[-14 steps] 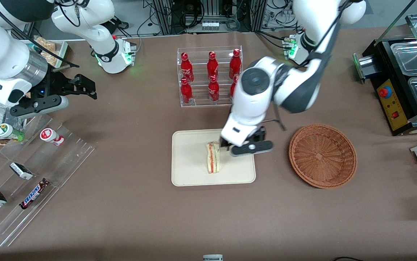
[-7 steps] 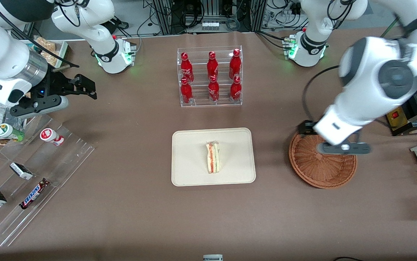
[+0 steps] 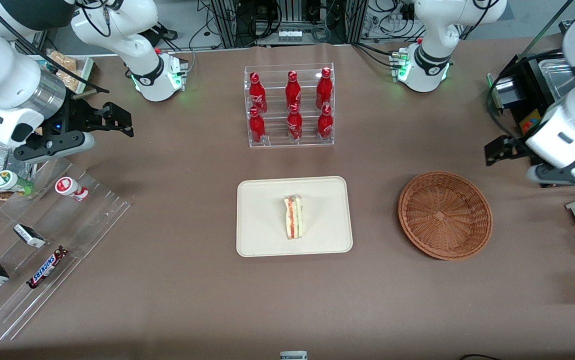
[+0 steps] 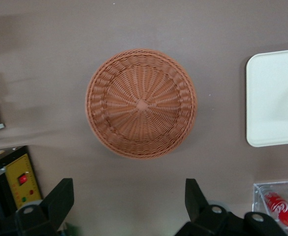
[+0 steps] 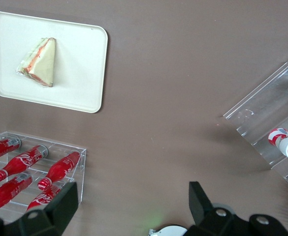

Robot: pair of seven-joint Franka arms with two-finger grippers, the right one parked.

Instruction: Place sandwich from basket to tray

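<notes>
Jaws of the gripper (image 3: pixel 510 152), spread and empty, have left the tray (image 3: pixel 445 215) toward the working arm's end.

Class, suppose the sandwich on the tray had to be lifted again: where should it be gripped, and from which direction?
Probably from above, closing on the two flat bread faces of the sandwich: it stands on edge on the tray, filling upward. The end effector hangs open, above the table beside the basket.
</notes>
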